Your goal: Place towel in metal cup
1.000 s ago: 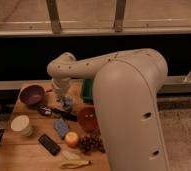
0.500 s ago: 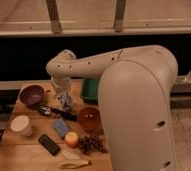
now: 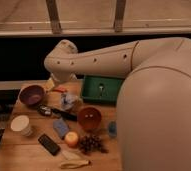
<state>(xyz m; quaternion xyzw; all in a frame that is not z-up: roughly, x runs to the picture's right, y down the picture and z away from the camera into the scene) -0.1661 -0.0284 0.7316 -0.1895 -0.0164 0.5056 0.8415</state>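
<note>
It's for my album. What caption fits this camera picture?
Robot gripper over the towel on a crowded wooden table.

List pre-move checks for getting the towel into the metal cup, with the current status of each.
1. Gripper placed over the small pale bluish-white cloth towel, mid-table below the arm's wrist: ok.
2. Secure hold on the towel: not yet, as the gripper is open well above the table.
3. Shiny silver metal cup located: cannot tell, as nothing beside the towel clearly reads as it.
4. Clearance from the round orange bowl: not ok. It sits close to the towel's front right and probably crowds any move that way.
5. Clearance from the green rectangular tray: ok. It is behind and to the right, apart from the towel.
</note>
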